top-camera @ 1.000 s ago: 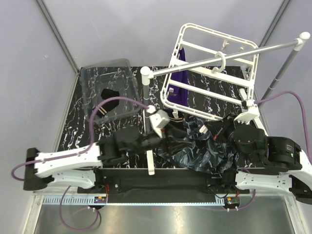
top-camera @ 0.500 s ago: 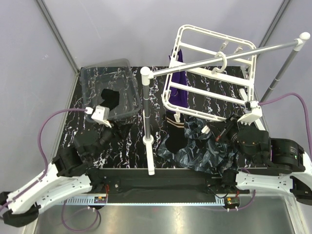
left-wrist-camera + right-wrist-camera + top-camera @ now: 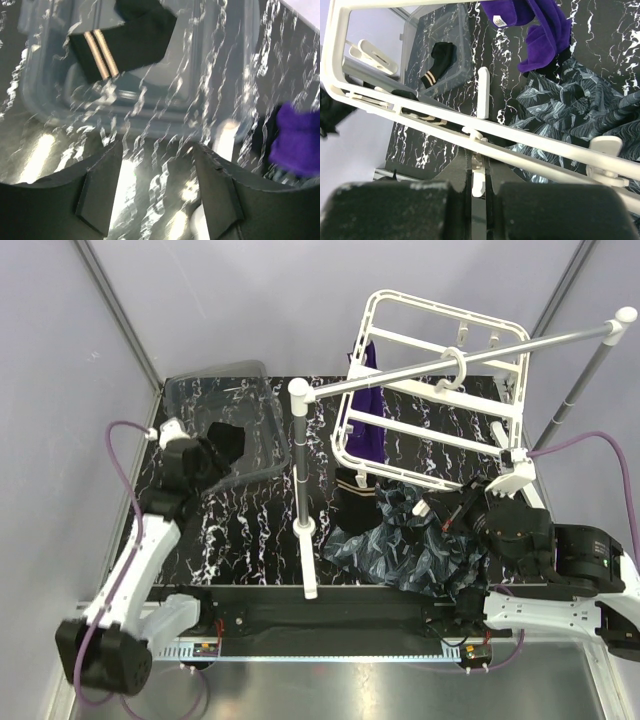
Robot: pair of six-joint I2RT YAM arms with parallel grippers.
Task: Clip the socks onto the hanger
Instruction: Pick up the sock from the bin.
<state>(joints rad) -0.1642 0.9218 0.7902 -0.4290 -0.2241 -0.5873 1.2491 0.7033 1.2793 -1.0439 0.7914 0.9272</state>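
work on the hanger (image 3: pixel 334 45) looks part done. it is hung by its hook from the grey rod (image 3: pixel 560 338), so that its clips dangle free above the table (image 3: pixel 250 530). a purple sock (image 3: pixel 368 415) is already clipped at its left side. a black sock (image 3: pixel 125 42) with two pale stripes is seen lying in the clear bin (image 3: pixel 230 400) at the far left. another dark sock (image 3: pixel 352 508) with a striped cuff is hung from a clip at the hanger's near edge, beside a patterned cloth (image 3: pixel 410 545).

the left gripper (image 3: pixel 157 160) is held over the bin's near wall with its jaws apart and nothing between them, apparently so that the striped sock can be reached. the right gripper (image 3: pixel 479 189) is closed under the hanger's near rail. a white clip (image 3: pixel 478 170) is seen running down into the narrow gap between its fingers. it seems to be pinched there, probably so that the frame is steadied or the clip is readied for the next sock. one sock is judged not yet hung.
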